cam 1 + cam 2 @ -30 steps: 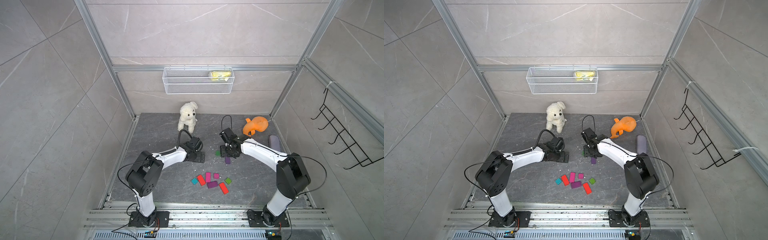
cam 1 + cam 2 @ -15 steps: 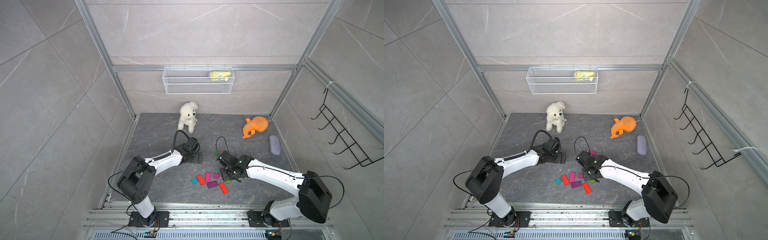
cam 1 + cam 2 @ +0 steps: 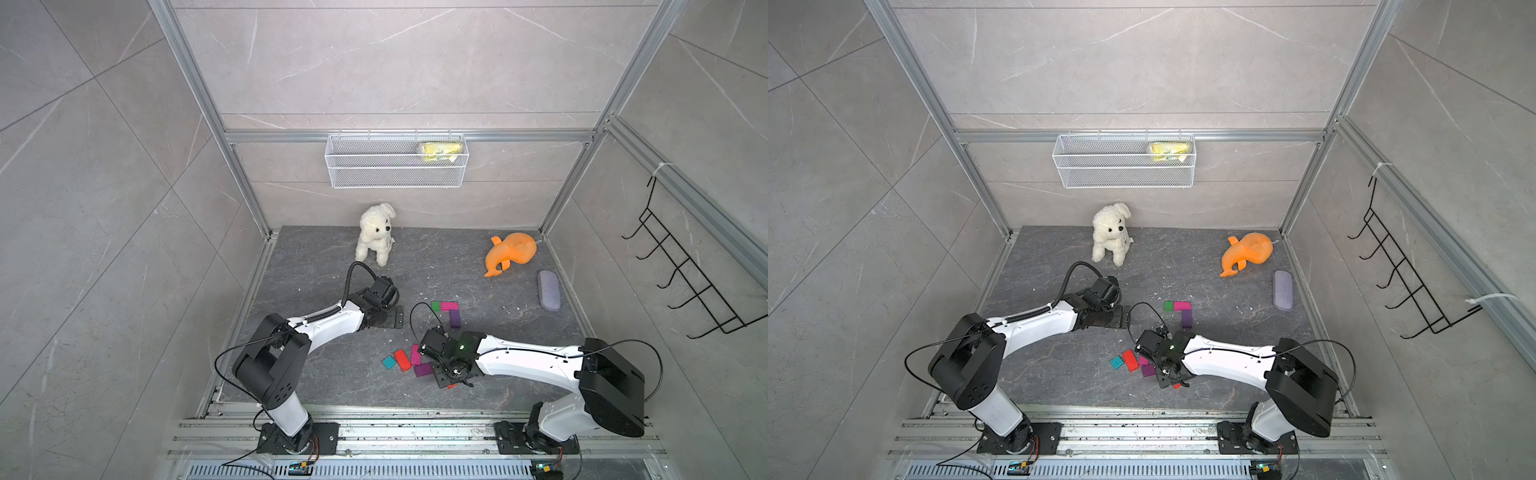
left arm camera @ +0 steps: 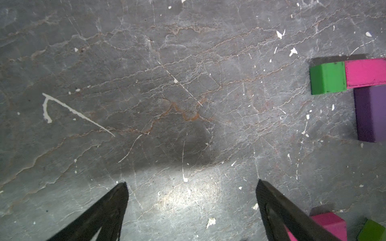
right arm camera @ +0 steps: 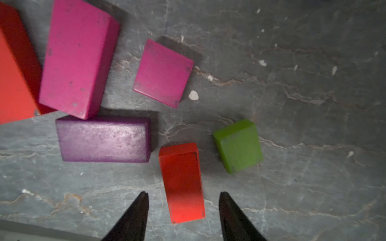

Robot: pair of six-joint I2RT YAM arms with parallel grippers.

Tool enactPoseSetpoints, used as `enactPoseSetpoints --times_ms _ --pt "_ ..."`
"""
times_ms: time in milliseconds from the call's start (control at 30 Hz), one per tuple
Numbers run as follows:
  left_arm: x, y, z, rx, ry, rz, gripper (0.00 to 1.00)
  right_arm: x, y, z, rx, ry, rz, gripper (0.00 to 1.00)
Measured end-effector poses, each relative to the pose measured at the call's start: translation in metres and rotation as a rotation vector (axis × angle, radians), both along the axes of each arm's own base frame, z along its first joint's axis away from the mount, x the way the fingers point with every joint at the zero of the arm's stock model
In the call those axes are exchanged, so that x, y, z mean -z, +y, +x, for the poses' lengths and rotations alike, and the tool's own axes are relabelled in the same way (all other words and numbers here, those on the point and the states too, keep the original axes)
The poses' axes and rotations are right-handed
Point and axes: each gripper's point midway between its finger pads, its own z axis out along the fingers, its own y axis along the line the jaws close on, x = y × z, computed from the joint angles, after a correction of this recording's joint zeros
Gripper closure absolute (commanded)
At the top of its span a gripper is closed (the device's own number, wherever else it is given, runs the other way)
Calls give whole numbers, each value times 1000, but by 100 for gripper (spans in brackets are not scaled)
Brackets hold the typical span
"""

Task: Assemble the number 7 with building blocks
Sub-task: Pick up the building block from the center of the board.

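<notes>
My left hand (image 4: 191,182) hangs wide open and empty over the bare bench (image 3: 332,266), near the part-built number 7 (image 3: 449,309) at mid-bench. My right hand (image 5: 183,193), half open, straddles a loose red block (image 5: 180,177) without touching it.

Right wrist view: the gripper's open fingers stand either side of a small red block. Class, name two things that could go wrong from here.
1. Only the near end of the red block lies between the fingertips of the right gripper, and it sits slightly askew. Closing may twist it or let it slip out.
2. The purple block and green cube lie close by. A drifting finger or a careless lift might knock them.
</notes>
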Motion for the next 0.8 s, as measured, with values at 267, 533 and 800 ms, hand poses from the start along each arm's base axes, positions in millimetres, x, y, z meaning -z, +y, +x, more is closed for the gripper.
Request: enactPoseSetpoints --times_ms 267,533,800 --pt "-3 3 -5 -10 -2 -10 0 14 3 2 1 9 -16 45" --pt "-3 3 -5 -9 -1 -13 0 18 2 1 16 14 -22 53" --pt "-3 3 -5 -11 1 -14 0 19 3 2 40 10 -11 69"
